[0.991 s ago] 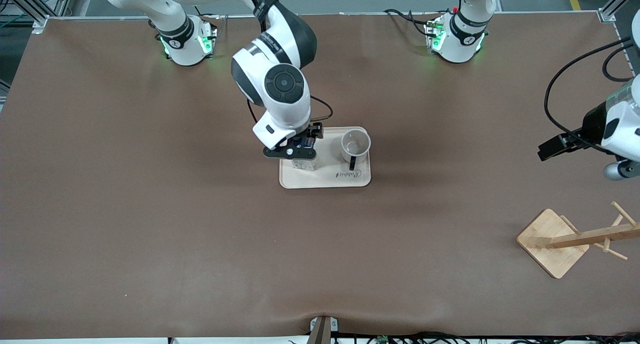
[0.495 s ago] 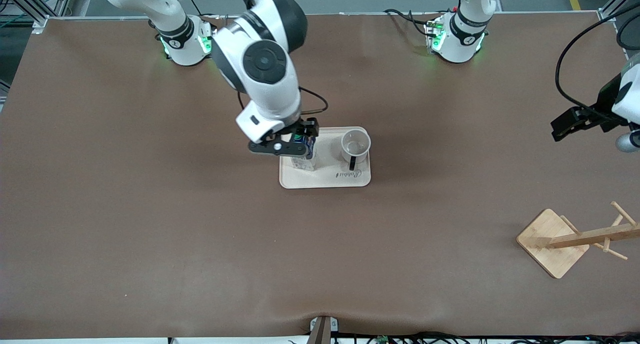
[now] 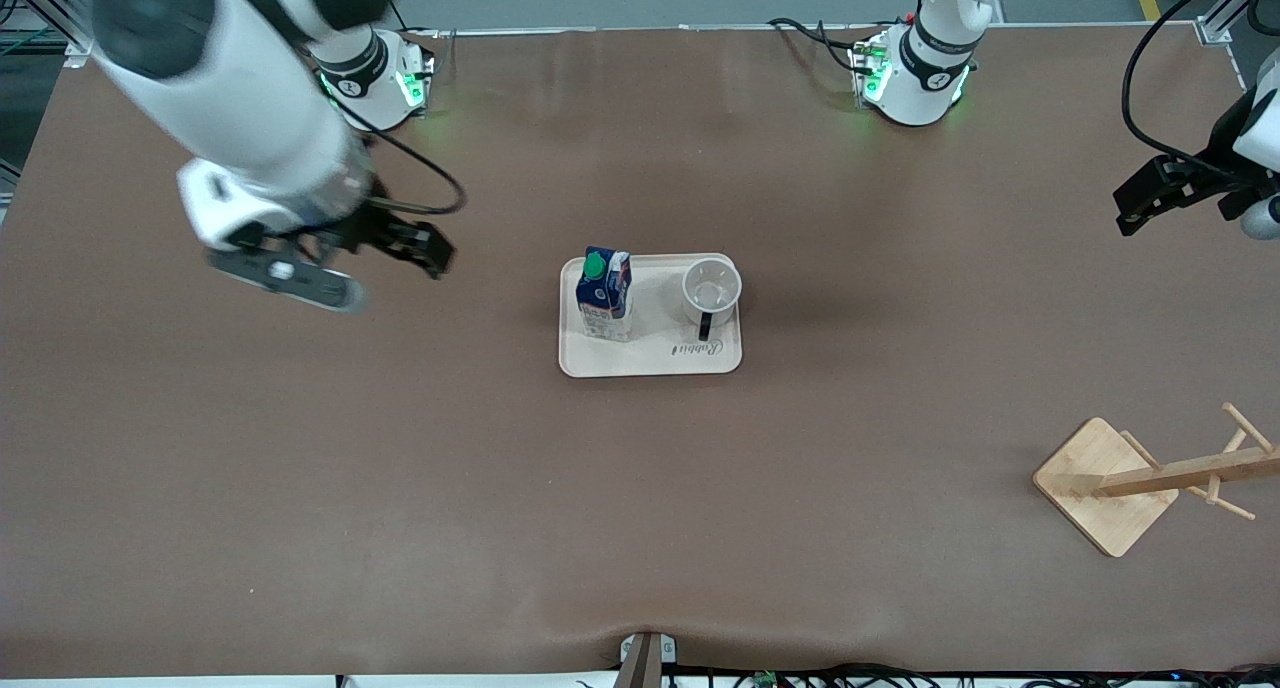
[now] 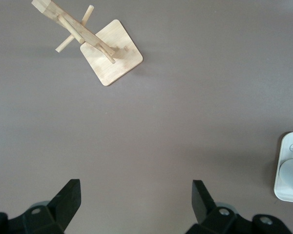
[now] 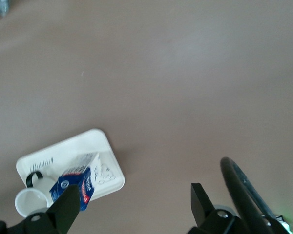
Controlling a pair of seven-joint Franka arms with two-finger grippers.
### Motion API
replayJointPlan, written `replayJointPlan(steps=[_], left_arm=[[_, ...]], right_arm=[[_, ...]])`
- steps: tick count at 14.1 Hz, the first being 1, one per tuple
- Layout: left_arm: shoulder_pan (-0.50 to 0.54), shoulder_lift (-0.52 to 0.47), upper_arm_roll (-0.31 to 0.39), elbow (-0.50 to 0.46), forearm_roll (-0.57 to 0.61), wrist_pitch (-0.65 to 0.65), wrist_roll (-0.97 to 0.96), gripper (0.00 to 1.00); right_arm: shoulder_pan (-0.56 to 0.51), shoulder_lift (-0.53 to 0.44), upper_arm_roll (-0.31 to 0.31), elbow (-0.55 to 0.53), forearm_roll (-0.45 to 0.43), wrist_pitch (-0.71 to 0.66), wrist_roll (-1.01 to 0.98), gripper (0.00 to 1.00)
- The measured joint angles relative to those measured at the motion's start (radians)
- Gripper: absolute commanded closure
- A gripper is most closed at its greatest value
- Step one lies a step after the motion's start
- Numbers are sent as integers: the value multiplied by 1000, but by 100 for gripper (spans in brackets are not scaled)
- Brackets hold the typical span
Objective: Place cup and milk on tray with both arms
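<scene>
The cream tray [image 3: 650, 360] lies at the table's middle. The milk [image 3: 604, 293] stands upright on it at the end toward the right arm. The cup [image 3: 711, 290] stands upright beside it, handle toward the front camera. My right gripper [image 3: 415, 248] is open and empty, up in the air over bare table toward the right arm's end. Its wrist view [image 5: 134, 195] shows the tray [image 5: 95, 146], milk [image 5: 73, 187] and cup [image 5: 31, 200] off to one side. My left gripper [image 3: 1150, 198] is open and empty [image 4: 136, 195], high over the left arm's end of the table.
A wooden rack [image 3: 1100, 483] with a square base lies toward the left arm's end, nearer the front camera; it also shows in the left wrist view [image 4: 107, 53]. The tray's edge [image 4: 289, 141] shows there too. Brown table surrounds the tray.
My right gripper has let go of the milk, risen and swung away toward the right arm's end. The milk stays upright on the tray. My left gripper has drifted toward the bases.
</scene>
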Motion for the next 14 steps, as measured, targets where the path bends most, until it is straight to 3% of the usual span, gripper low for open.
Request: replayJointPlan(steps=[7,11,14], left_arm=[[-1,0,0,-11,-4,-1,0,0],[-2,-1,-13,-15,-57,-4,-2,0],[-3,-1,-18,-15,-72,-11,-2,0]], right_arm=[[-261,-146,-8,-58,-2,-110,-268,0],[-412,-167,-10,-114,-2,-110,-565,0],[-468,-169,-11,-133,-2,-110,-706,0]])
